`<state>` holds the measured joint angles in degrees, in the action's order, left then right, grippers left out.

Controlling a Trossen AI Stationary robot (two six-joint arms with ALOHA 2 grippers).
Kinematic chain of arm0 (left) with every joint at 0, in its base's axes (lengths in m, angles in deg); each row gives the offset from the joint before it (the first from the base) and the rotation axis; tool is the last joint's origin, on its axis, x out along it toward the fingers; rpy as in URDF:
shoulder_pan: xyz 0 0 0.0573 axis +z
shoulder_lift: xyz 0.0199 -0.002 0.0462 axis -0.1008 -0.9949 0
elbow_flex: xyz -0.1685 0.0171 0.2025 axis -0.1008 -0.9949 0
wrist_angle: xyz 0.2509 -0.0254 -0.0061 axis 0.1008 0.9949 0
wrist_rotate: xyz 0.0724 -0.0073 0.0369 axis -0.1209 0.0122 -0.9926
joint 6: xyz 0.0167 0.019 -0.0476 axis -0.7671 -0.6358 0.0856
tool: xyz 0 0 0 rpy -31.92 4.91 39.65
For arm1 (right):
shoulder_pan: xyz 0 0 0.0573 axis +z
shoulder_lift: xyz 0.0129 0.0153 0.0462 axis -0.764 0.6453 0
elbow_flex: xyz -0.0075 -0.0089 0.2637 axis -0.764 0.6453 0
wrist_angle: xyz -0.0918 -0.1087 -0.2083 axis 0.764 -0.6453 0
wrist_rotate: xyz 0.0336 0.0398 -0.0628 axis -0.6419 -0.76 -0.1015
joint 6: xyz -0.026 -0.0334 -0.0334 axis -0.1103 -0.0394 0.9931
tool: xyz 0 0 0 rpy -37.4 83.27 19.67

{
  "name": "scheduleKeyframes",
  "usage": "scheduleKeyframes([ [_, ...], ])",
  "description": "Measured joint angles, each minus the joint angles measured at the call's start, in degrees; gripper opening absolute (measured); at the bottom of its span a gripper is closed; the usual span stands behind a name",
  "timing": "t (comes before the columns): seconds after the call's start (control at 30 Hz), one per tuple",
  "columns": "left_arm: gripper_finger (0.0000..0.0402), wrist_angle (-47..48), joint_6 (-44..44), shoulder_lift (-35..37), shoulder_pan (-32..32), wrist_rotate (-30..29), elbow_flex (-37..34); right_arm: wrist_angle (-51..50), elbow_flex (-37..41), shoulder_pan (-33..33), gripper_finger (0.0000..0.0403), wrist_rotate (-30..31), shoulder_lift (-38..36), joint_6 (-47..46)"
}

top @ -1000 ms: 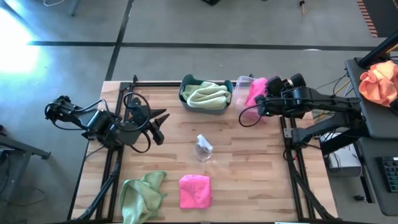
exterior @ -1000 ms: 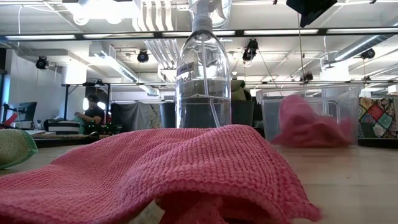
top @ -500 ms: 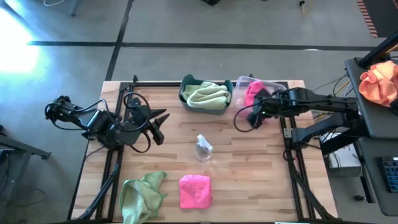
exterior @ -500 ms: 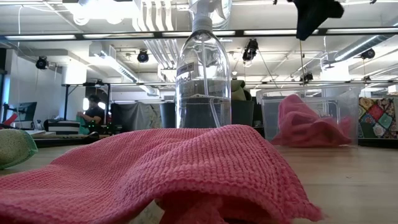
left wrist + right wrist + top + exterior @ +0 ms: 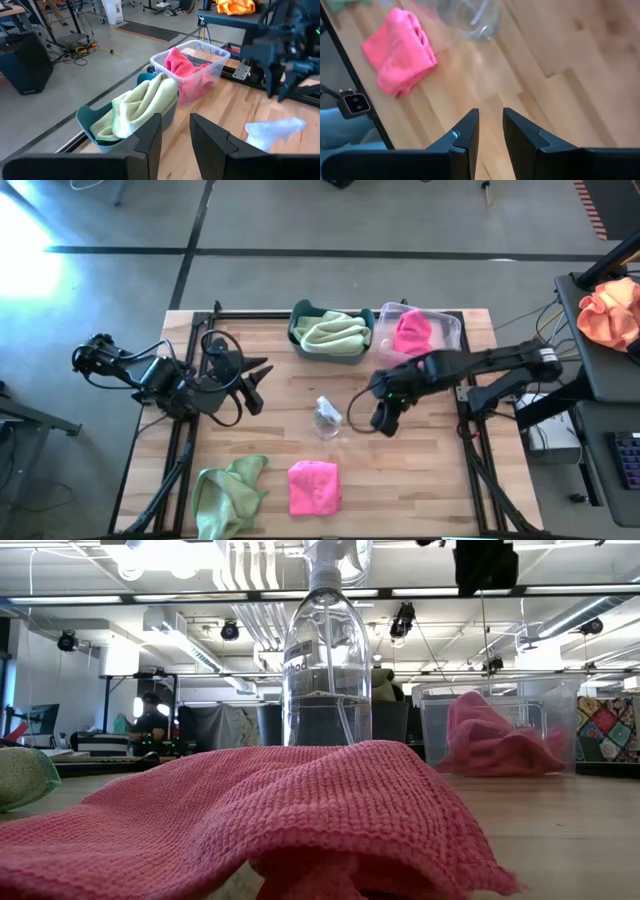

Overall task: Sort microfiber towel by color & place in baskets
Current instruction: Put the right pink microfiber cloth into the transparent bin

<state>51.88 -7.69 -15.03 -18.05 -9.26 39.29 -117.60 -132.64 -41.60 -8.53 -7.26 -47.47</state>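
Your right hand (image 5: pixel 385 418), fingers slightly apart and empty, hangs beside the spray bottle (image 5: pixel 326 418), aimed toward the loose pink towel (image 5: pixel 313 486) awaiting the clear basket (image 5: pixel 448 332).

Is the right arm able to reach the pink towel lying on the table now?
Probably yes. The right gripper hangs empty over bare wood, and the pink towel lies uncovered near the table's front edge. Only the spray bottle stands nearby, off to the side.

Green towel (image 5: pixel 333 334) fills teal basket (image 5: pixel 298 313); pink towel (image 5: pixel 412 332) in clear basket (image 5: pixel 447 326).
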Motion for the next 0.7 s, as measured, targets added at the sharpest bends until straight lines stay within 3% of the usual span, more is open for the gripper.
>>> scheduleKeyframes([
  [0.33, 0.0086, 3.33, -0.38, 0.35, -0.11, 4.56, 0.00, 9.63, -0.70, 5.81, 0.0079, -3.89, 11.08, -3.93],
  [0.7, 0.0086, 3.43, 0.78, 0.24, -0.61, 8.62, -0.02, 13.70, -2.83, 12.27, 0.0079, -3.86, 12.81, -9.77],
])
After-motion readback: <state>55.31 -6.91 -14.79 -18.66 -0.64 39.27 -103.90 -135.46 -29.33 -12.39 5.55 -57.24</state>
